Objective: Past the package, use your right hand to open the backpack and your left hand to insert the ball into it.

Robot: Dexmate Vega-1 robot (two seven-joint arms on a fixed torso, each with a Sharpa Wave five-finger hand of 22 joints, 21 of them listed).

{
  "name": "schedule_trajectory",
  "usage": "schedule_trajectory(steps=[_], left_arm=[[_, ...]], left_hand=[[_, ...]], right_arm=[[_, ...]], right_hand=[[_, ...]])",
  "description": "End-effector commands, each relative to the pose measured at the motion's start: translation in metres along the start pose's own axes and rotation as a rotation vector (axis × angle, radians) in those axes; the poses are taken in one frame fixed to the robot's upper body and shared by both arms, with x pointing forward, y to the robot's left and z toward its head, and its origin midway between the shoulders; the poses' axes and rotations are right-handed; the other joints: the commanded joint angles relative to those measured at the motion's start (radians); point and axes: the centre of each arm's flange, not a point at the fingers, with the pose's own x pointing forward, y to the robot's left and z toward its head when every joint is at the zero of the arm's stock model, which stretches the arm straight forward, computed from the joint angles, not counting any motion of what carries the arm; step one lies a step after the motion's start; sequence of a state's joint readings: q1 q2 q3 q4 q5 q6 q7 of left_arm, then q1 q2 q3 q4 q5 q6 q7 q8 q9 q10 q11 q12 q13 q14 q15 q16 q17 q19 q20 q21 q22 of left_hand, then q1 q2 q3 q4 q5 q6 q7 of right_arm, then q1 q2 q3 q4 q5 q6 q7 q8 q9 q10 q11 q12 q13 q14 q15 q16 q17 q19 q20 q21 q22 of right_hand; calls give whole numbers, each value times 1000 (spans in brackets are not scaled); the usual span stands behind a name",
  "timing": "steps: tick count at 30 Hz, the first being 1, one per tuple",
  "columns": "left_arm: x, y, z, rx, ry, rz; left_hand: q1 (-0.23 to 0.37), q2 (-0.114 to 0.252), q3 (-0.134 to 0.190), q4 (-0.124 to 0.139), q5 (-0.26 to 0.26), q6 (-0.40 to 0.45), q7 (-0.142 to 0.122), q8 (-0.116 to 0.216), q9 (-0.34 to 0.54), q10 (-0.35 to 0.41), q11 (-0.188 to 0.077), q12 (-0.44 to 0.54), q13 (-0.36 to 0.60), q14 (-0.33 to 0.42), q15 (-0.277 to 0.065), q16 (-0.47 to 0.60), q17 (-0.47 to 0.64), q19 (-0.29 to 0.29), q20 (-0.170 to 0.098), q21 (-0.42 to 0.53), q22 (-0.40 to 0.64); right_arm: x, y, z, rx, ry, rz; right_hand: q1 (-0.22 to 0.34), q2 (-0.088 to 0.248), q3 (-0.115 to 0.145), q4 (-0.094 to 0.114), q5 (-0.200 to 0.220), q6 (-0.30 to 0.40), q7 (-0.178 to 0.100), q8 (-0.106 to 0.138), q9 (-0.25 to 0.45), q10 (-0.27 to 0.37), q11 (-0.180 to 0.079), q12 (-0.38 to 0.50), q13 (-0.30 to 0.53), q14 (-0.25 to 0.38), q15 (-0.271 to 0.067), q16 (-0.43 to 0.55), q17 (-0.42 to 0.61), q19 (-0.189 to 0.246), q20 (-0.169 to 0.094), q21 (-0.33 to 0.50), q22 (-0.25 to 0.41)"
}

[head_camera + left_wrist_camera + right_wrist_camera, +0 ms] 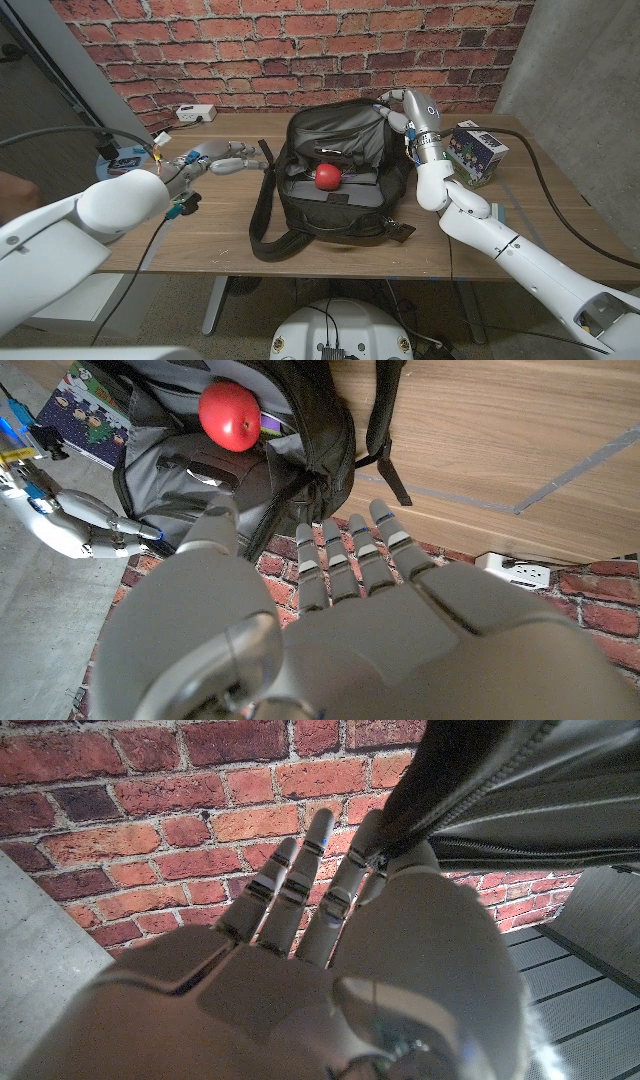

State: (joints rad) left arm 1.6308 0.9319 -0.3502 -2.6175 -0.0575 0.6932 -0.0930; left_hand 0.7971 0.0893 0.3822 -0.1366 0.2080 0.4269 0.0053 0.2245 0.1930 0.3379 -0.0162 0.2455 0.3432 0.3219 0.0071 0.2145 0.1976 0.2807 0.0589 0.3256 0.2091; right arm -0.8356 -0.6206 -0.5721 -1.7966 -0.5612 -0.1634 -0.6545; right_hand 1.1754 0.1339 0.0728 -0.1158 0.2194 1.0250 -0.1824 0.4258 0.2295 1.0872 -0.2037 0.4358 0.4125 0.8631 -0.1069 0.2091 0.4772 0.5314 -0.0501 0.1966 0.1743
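Note:
The black backpack stands open in the middle of the table, its shoulder strap trailing to the front left. A red ball lies inside the backpack, where the ball rests on the grey lining. My right hand grips the bag's upper flap at its far right corner; the right wrist view shows the zippered edge caught between the thumb and fingers of that hand. My left hand hovers just left of the bag, fingers stretched out, holding nothing. The colourful package stands right of the bag.
A white power strip lies at the table's back left by the brick wall. A small blue-lit device with cables sits at the left edge. A grey wall rises on the right. Bare wood shows front left.

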Motion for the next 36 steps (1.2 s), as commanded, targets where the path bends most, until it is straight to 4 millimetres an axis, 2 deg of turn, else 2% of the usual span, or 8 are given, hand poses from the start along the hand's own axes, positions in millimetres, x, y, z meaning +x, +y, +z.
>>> schedule_trajectory(steps=[1, 10, 24, 36], left_arm=[[4, 6, -14, 7, 54, 46], [7, 10, -18, 10, 66, 60], [14, 14, -22, 52, 72, 61], [22, 23, -28, 63, 65, 86]], left_hand=[[-2, 7, 8, -2, 6, 9, 5, -3, 4, 10, 2, 1, 1, 6, 2, 3, 2, 8, -3, 6, 1], [-4, 7, 9, -2, 6, 11, 7, -4, 5, 10, 4, 0, -1, 7, 2, 2, 2, 8, -3, 6, 1], [-7, 10, 12, -4, 8, 17, 10, -4, 5, 8, 3, -2, -3, 5, 3, -1, 2, 7, -2, 6, 0], [-11, 14, 15, -3, 9, 8, 8, -11, 6, -5, 7, -8, -5, 0, 4, -4, 3, 4, -2, 5, -1]], right_arm=[[-12, -11, 7, -20, 1, 35], [-17, -19, 11, -25, 7, 89], [-22, -31, 16, 102, 67, 218], [-31, -38, 21, 119, 92, 298]], right_hand=[[-3, 12, -2, -2, 7, 7, -12, 4, 4, -6, 1, -3, 1, -5, -131, 1, 3, -5, -69, 3, 2], [-3, 12, -3, -2, 6, 8, -11, 5, 5, -5, 0, -5, 0, -6, -131, 2, 3, -6, -68, 3, 2], [-10, 11, -5, 0, 5, 1, -11, 3, 5, -4, 1, -10, -8, -12, -128, 2, 1, -10, -54, 2, 2], [-16, 12, -6, 2, 2, -1, -9, 3, 6, -8, 1, -13, -9, -18, -127, 2, 1, -15, -49, 1, 1]])
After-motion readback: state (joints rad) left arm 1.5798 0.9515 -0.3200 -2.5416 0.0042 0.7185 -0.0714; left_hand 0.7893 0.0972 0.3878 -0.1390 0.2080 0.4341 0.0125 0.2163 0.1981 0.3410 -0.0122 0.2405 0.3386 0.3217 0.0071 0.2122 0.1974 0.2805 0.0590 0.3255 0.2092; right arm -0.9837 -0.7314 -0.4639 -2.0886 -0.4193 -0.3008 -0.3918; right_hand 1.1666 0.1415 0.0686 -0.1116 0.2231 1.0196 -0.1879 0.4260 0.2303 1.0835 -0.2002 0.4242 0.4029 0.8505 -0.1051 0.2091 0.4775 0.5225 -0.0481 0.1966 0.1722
